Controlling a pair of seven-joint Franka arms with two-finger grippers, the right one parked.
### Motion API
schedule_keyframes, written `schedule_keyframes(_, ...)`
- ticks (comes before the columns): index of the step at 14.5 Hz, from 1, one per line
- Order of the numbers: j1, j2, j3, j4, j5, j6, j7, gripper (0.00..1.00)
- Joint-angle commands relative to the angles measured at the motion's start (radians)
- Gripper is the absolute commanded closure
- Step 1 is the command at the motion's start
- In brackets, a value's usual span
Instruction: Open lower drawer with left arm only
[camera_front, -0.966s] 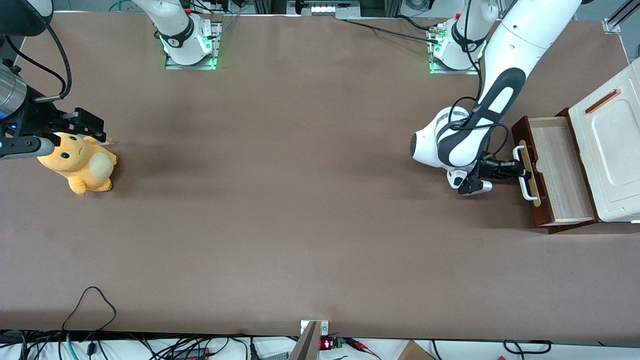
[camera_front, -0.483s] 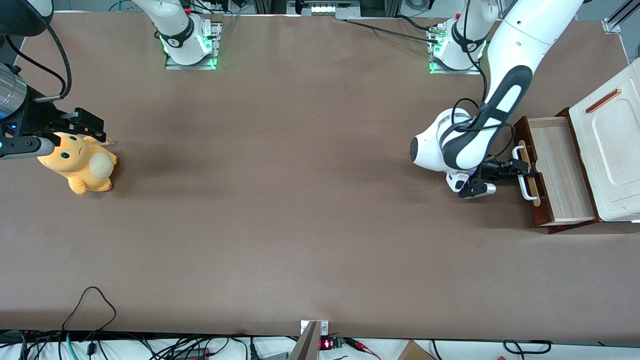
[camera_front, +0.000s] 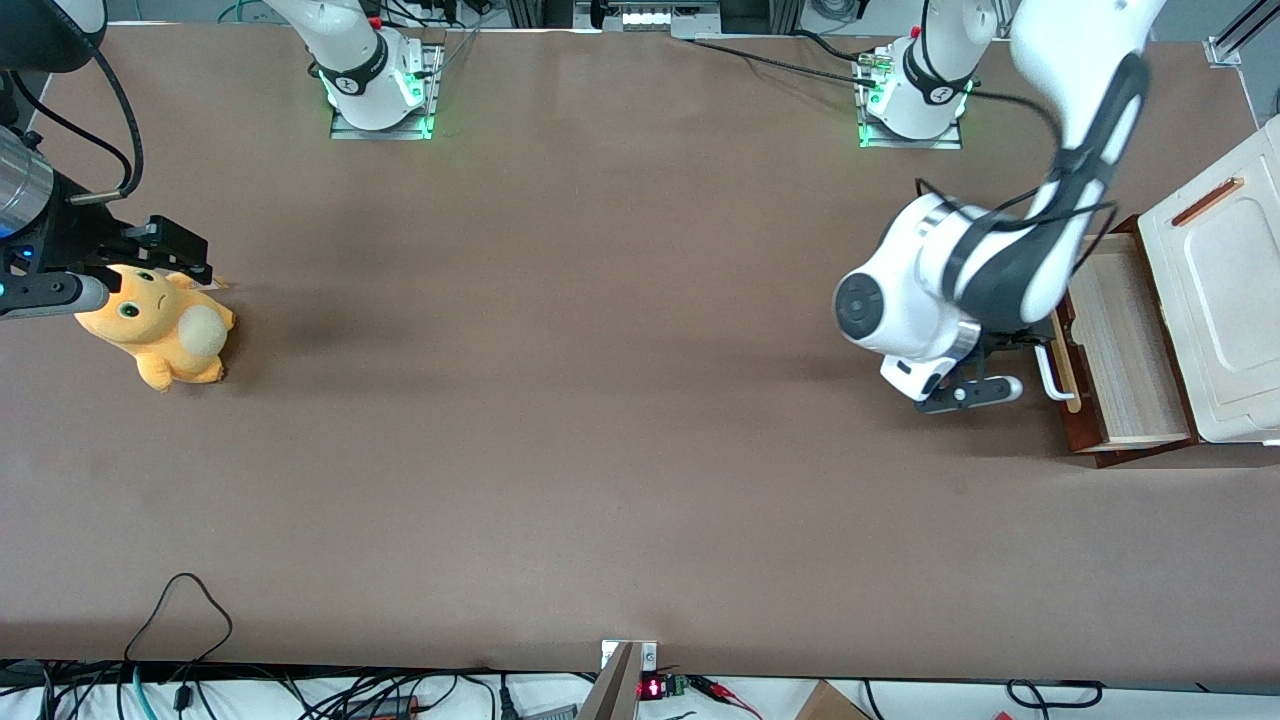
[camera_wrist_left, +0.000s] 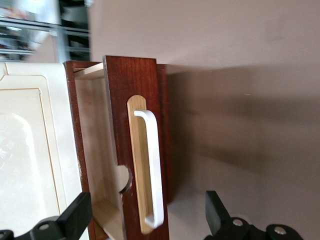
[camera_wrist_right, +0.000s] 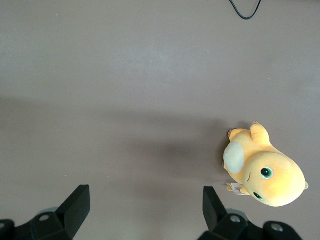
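The lower drawer (camera_front: 1125, 340) is dark reddish-brown and stands pulled out of the cabinet, with its light wood inside showing. Its white bar handle (camera_front: 1047, 374) sits on a pale wood strip on the drawer front (camera_wrist_left: 142, 100). The left arm's wrist (camera_front: 930, 295) hangs above the table just in front of the drawer. In the left wrist view the gripper (camera_wrist_left: 146, 220) is open, its black fingers (camera_wrist_left: 75, 220) spread wide. It is raised clear of the handle (camera_wrist_left: 152, 165) and holds nothing.
The cabinet's cream-white top panel (camera_front: 1225, 290) covers the rest of the drawer. An orange plush toy (camera_front: 155, 325) lies toward the parked arm's end of the table. Cables (camera_front: 180, 610) trail at the table edge nearest the front camera.
The gripper has come off the handle. The wrist has risen and turned above the table in front of the drawer. The drawer has stayed pulled out.
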Motion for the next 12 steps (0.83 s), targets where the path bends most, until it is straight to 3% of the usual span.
schedule_keyframes(1, 0.014, -0.08, 0.006, 0.048, -0.133, 0.014, 0.135, 0.0)
schedule_keyframes(6, 0.017, -0.227, 0.148, 0.091, -0.53, 0.06, 0.262, 0.0)
schedule_keyframes(9, 0.011, -0.304, 0.271, 0.091, -0.757, 0.073, 0.443, 0.0)
schedule_keyframes(10, 0.009, -0.321, 0.309, 0.09, -0.811, 0.084, 0.501, 0.0)
schedule_keyframes(12, 0.008, -0.355, 0.348, 0.076, -0.845, 0.096, 0.563, 0.0)
